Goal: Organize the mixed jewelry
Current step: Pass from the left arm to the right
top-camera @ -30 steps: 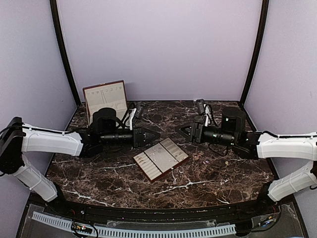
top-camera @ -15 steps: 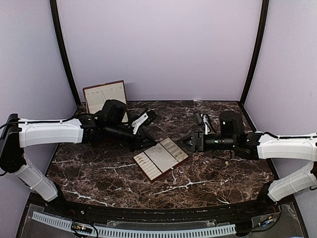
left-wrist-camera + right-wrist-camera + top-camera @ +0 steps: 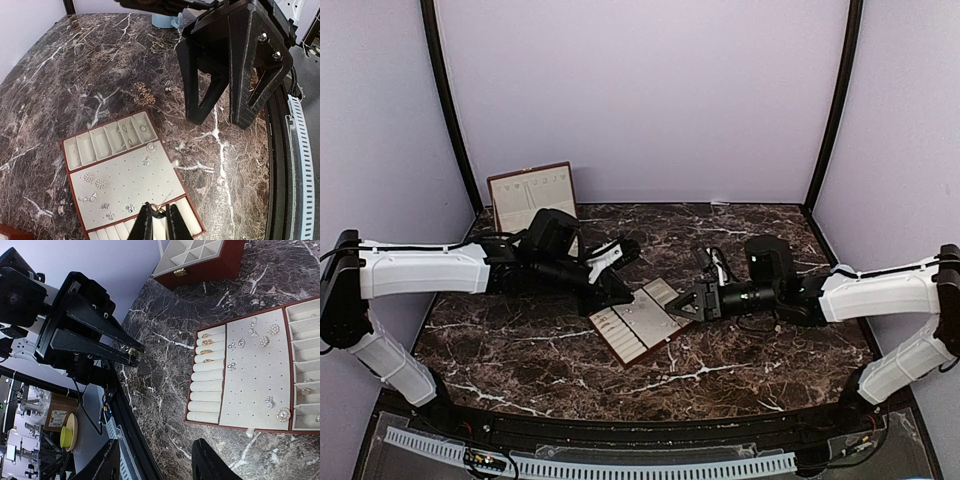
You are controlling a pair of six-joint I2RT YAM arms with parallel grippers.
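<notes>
Left fingers (image 3: 144, 225) pinch a tiny ring (image 3: 156, 207) — seemingly gold — above the tray (image 3: 135, 172).

Overhead view looks down from behind; wrist views (close, oblique) share the tray (image 3: 131, 176).

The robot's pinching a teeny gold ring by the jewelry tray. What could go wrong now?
The small gold ring is held only at the very tips of the left tool, so it might slip out and bounce away on the dark marble table. The open right tool hovers close, at the other side of the cream-lined reddish-brown tray, so the two tools could bump or nudge the tray.
</notes>
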